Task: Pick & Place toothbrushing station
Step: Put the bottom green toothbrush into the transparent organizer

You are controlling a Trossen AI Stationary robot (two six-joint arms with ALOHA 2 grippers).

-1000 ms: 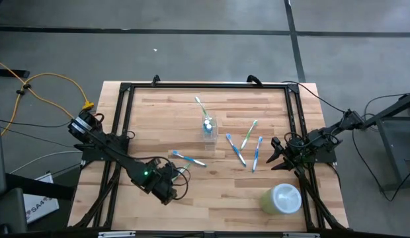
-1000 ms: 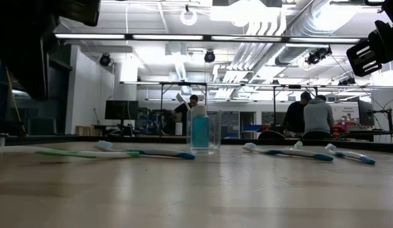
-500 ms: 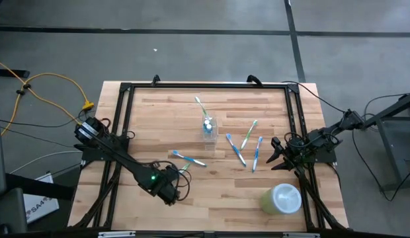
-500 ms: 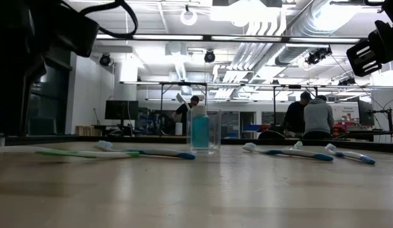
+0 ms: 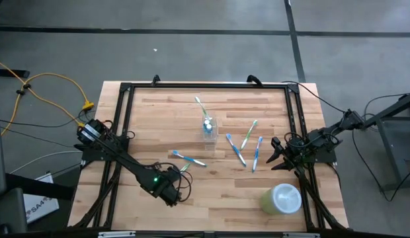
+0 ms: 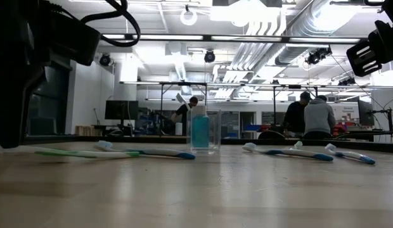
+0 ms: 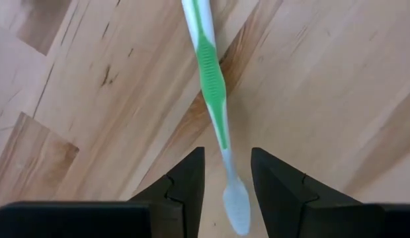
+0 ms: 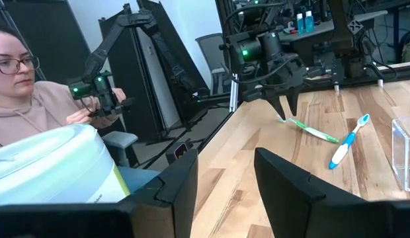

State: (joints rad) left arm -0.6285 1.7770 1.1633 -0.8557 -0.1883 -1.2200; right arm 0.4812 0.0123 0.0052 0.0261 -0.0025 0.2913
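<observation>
Wooden table, clear cup with small blue tube inside.

Pale wooden table, edged by a black frame. Lying on it: clear cup upright near the middle, five toothbrushes scattered flat (three clustered beside the cup), pale green container near one corner.

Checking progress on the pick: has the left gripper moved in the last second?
Yes. In the low view the left gripper has lowered toward the table, closing over the green toothbrush.
</observation>
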